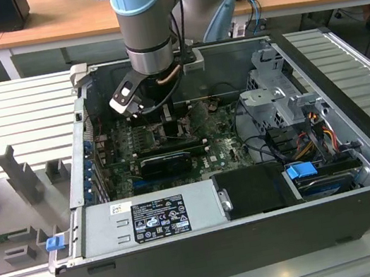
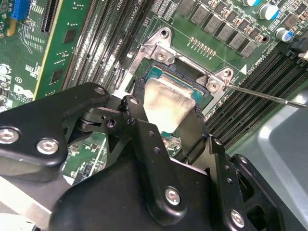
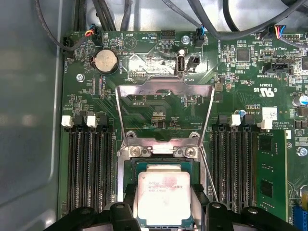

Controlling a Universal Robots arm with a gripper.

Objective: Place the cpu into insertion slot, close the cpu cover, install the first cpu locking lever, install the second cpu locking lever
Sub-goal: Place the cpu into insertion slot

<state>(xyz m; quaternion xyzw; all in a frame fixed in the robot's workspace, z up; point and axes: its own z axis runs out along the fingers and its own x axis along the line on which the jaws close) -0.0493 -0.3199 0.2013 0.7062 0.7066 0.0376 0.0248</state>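
the fingers [image 3: 199,198] are narrow, pressed against two opposite edges of the cpu [image 3: 163,192], which sits square over the insertion slot [image 3: 129,171]; whether it is fully seated i cannot tell. the cpu cover [image 3: 166,89] stands swung open, hinged just beside the insertion slot.

The arm [image 1: 143,24] is made of smooth grey tube sections with pale blue caps at the joints and a dark band near the wrist. A small silver-and-black block [image 1: 126,95] is mounted there, with a black cable [image 1: 167,97] looping from it. The gripper [image 2: 166,113] is matte black and angular, studded with silver hex-head screws [image 2: 172,195].
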